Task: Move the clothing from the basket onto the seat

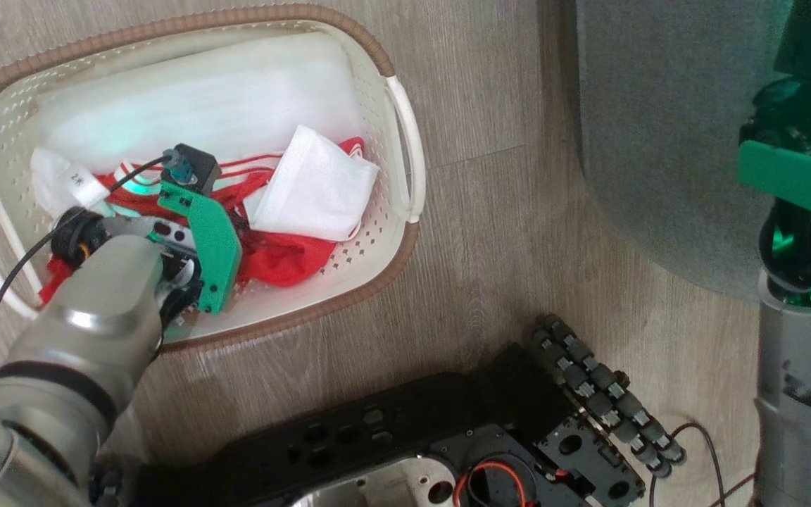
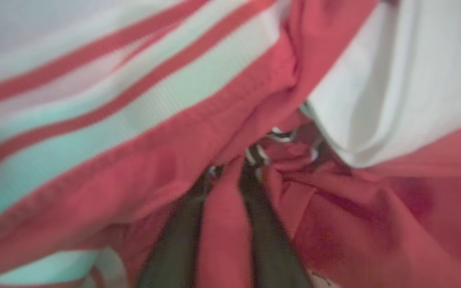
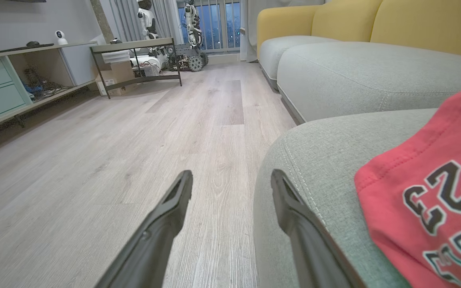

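Left gripper [image 2: 230, 168] is down inside the basket [image 1: 187, 21], buried in the clothing [image 1: 279, 257]. On the left wrist view a fold of red fabric runs between its 2 dark fingers [image 2: 268, 240], which stand fairly close together. I cannot tell whether they pinch it or only straddle it.

The pile sits in the near half of the basket, on a white liner sheet [image 1: 201, 98]. A folded white piece [image 1: 314, 186] lies on top of the red, toward the right handle.

The basket stands on the wood floor [image 1: 490, 232]. The seat [image 1: 659, 141] is off to its right, apart from it.

Right gripper [image 3: 231, 174] is spread wide and empty, at the seat's rounded edge. 1 red jersey [image 3: 426, 200] with a dark-outlined number print lies on the seat just right of it.
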Tool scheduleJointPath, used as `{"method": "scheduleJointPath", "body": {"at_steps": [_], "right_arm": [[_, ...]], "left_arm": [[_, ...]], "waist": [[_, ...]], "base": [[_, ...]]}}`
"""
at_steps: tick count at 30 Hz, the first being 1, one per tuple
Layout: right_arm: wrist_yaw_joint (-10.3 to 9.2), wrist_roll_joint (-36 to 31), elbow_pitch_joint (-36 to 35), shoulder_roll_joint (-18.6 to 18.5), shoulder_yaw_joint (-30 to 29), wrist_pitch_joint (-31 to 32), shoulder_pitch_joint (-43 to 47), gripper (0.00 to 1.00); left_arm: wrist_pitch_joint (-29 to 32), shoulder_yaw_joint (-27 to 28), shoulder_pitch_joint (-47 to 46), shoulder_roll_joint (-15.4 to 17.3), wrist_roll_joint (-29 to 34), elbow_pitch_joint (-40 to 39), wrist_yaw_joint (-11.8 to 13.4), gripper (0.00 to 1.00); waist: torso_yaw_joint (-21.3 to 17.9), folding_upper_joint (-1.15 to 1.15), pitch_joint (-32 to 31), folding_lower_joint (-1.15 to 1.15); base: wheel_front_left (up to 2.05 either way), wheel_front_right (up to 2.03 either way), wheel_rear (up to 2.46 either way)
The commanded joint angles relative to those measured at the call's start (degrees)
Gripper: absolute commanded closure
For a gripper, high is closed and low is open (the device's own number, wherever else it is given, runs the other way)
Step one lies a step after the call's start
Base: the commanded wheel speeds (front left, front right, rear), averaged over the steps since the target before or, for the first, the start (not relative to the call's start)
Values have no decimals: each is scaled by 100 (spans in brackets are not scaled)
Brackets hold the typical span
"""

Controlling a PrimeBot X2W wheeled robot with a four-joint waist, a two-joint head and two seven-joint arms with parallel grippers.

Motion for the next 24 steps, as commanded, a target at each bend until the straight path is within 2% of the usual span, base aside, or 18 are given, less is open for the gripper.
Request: {"method": "scheduleJointPath", "body": {"at_steps": [1,10,24], "right_arm": [[-2,-13,-160,45,65,-35,161,0],[-2,-6,-90,66,39,-35,122,0],[-2,30,140,56,-27,-35,254,0]], "left_arm": [[-90,-7,65,115,-50,-95,7,100],[-180,-292,92,166,-266,-268,7,100],[-953,-666,483,228,-828,-980,7,100]], "waist": [[-2,0,-8,0],[24,0,-197,0],[207,0,-1493,0]], "base": [[0,0,0],[0,0,0],[0,0,0]]}}
